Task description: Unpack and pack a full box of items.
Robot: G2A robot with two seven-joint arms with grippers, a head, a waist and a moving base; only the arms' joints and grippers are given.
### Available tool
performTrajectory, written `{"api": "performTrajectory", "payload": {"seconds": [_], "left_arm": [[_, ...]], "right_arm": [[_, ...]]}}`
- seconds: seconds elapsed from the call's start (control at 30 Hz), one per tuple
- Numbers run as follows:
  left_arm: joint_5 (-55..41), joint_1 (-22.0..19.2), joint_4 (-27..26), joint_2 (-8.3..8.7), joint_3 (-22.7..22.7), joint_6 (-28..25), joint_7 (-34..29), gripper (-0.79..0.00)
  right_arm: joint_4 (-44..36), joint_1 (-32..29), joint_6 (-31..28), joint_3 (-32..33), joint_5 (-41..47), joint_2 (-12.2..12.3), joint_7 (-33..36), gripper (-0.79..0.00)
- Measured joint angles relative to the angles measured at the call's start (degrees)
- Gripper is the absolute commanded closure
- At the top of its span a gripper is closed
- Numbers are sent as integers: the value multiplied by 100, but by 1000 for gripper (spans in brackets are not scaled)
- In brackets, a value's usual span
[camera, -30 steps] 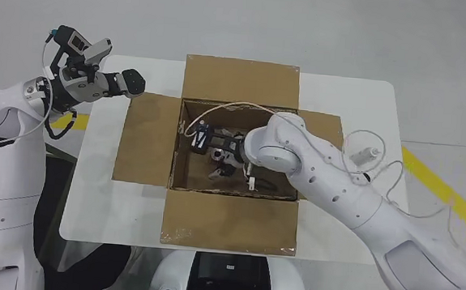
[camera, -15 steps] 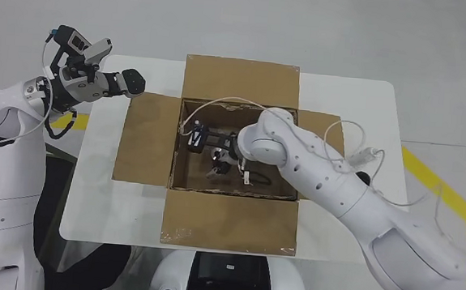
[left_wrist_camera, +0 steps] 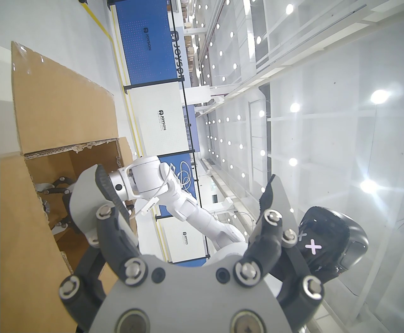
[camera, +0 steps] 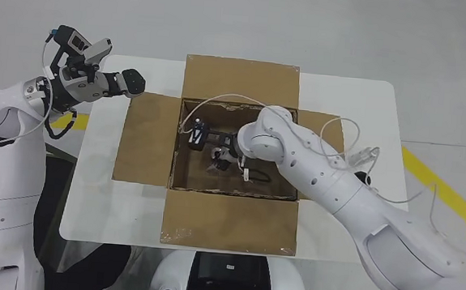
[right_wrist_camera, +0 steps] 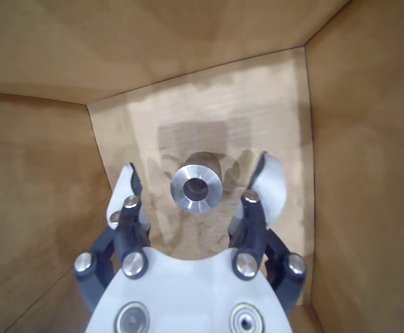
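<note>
Cardboard, brown and corrugated, forms the open box (camera: pixel 241 85) in the middle of the white table (camera: pixel 358 105), with its flaps folded outward so an arm can reach in. The right gripper (right_wrist_camera: pixel 198 175) hangs inside, fingers spread wide and holding nothing. A short silver metal cylinder (right_wrist_camera: pixel 195 188) stands upright on the box floor between them, untouched (probably lined up for a grasp). The left gripper (camera: pixel 133 82), also wide open and empty, sits by the table's far left corner, out of the way.
</note>
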Motion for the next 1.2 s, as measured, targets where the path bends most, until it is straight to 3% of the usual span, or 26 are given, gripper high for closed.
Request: {"api": "performTrajectory", "payload": {"seconds": [0.2, 0.27, 0.3, 0.33, 0.7, 1.2], "left_arm": [[0, 0, 0, 0, 0, 0, 0, -785], [0, 0, 0, 0, 0, 0, 0, -785], [0, 0, 0, 0, 0, 0, 0, -785], [0, 0, 0, 0, 0, 0, 0, -785], [0, 0, 0, 0, 0, 0, 0, -785], [0, 0, 0, 0, 0, 0, 0, -785]], "right_arm": [[-59, -71, -28, 118, -65, 30, 7, -268], [-179, -111, -41, 179, -103, 58, -4, -160], [-245, -127, -34, 201, -134, 73, 30, -55], [-341, -153, -10, 239, -163, 95, 79, 0], [-1390, -562, 150, 757, -518, 410, 502, 0], [-3746, -1568, 573, 1966, -818, 962, 1488, 0]]}}
